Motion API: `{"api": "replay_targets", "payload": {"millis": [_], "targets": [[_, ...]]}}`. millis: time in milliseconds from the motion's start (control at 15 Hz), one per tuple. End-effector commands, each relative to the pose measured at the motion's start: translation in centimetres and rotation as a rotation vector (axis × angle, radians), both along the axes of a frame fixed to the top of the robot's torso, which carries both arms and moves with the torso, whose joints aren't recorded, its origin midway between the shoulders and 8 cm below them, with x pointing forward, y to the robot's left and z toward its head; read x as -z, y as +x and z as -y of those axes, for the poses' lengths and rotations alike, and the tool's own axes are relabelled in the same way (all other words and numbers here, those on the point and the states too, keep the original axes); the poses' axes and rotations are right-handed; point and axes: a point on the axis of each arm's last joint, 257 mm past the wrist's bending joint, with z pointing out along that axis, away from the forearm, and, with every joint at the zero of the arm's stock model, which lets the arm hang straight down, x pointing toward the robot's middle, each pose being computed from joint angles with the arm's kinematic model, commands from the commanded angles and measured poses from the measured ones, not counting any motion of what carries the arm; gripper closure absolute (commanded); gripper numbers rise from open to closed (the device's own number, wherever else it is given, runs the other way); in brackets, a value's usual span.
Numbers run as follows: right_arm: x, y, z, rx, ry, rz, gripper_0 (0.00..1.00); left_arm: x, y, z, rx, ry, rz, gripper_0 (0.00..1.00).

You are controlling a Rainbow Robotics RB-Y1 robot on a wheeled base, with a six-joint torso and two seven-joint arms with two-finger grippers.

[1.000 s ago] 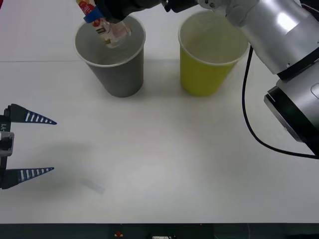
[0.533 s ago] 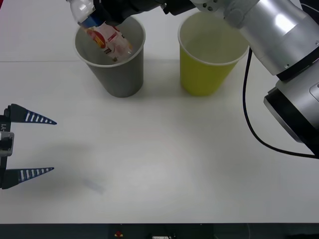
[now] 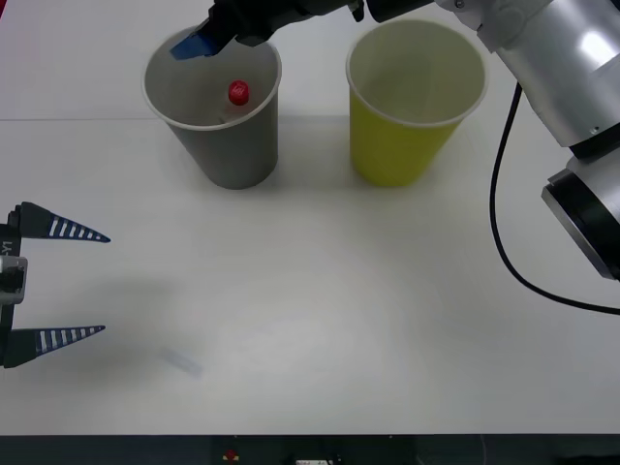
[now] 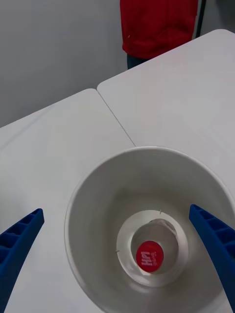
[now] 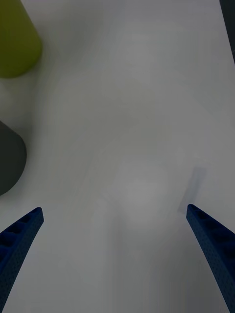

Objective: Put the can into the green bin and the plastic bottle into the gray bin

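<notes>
A moment earlier my right tool (image 4: 117,259) held the plastic bottle (image 4: 149,257); now it hung open above the gray bin (image 3: 232,145), bottle upright inside. That half looked finished.

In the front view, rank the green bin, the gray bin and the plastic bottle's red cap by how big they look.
1-2. green bin and gray bin: alike, no clear ranking.
3. plastic bottle: its red cap, inside the gray bin, looks far smaller.

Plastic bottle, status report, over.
Right claw open above gray bin. Plastic bottle upright inside, red cap up. Left claw open, parked. Nothing in the way.
</notes>
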Motion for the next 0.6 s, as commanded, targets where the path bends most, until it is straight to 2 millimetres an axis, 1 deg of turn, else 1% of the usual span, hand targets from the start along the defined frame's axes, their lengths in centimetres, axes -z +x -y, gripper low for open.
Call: {"api": "replay_targets", "payload": {"millis": [67,333,533,600], "targets": [[0.3,-1.5,2.8,-0.022,-0.018,0.016,0.00,0.0,0.0,0.0,0.000,0.000,0.000,0.00],[1.3,-3.8,6.6,-0.049,-0.025,0.044,0.00,0.0,0.0,0.0,0.000,0.000,0.000,0.00],[2.3,-6.0,9.6,-0.068,-0.018,0.074,0.00,0.0,0.0,0.0,0.000,0.000,0.000,0.00],[2.8,-7.1,10.7,-0.078,-0.017,0.085,0.00,0.0,0.0,0.0,0.000,0.000,0.000,0.00]]}}
